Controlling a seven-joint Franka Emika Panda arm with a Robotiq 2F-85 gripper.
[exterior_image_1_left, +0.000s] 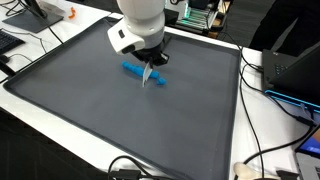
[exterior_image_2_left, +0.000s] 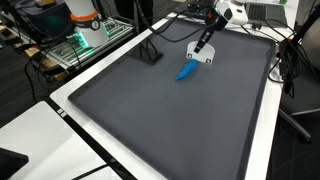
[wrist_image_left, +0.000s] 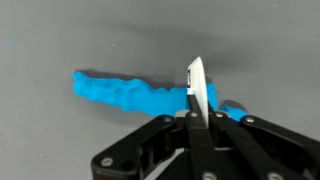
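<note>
A robot arm's fingers (wrist_image_left: 187, 126) are clenched on a thin white blade (wrist_image_left: 196, 84), held upright and edge-down over a lumpy blue strip (wrist_image_left: 130, 95) on a dark grey mat (exterior_image_1_left: 90, 110). In the wrist view the strip runs left to right across the mat, and the blade stands across it near its right end, with a short blue stub showing on the far side of the blade. Whether the blade's edge actually touches the blue material cannot be told. In both exterior views the blue strip (exterior_image_1_left: 132, 69) lies flat in the far half of the mat, well away from its edges, with the fingers (exterior_image_1_left: 150, 62) directly above one end of it and the white arm rising behind. In an exterior view the strip (exterior_image_2_left: 187, 71) sits just near of the fingers (exterior_image_2_left: 203, 42), which come down at a slant from the far right, and a pale patch beside the tip is the white blade they hold. The mat (exterior_image_2_left: 150, 120) covers nearly all of a white desk (exterior_image_1_left: 262, 120), whose bare margin shows along the right side, where black cables (exterior_image_1_left: 256, 72) trail across it. A black stand (exterior_image_2_left: 148, 52) rests on the mat's far left part, well apart from the strip.
</note>
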